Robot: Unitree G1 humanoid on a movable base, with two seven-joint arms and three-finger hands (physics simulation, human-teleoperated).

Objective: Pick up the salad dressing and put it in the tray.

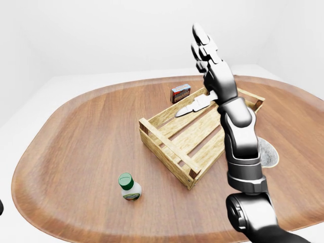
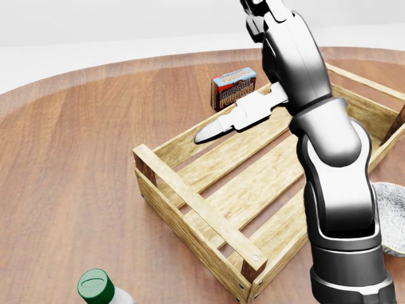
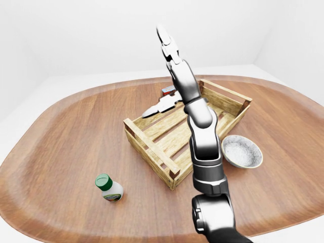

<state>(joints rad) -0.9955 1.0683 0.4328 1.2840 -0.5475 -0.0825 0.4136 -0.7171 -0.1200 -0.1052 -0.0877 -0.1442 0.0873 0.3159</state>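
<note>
Left-eye view gives the clearest read on the right hand (image 1: 205, 48), raised high above the table on an outstretched arm, its fingers extended and apart, gripping nothing at all. One finger (image 2: 231, 121) juts sideways over the far-left wall of the wooden crate tray (image 1: 167, 146), which sits slatted and bare of cargo. Behind that wall stands a small chocolate pudding box (image 2: 233, 87), and off to the right of the tray in the right-eye view rests a patterned ceramic bowl (image 3: 243, 151). The left hand barely shows; a dark sliver at the lower left edge of the left-eye view may be it, so its state I cannot tell. Now the prize: the salad dressing bottle (image 3: 109, 189), green cap (image 1: 125, 180) on top, stands upright on the wooden table (image 1: 86, 131), well apart from the tray and to its lower left, nowhere near the raised hand. It looks like a small rigid bottle, probably smooth and a touch slippery, modest in weight with liquid inside that could shift. Best bet is a wrap around the pale body below the cap, fingers on opposite sides, kept upright so it does not topple.
</note>
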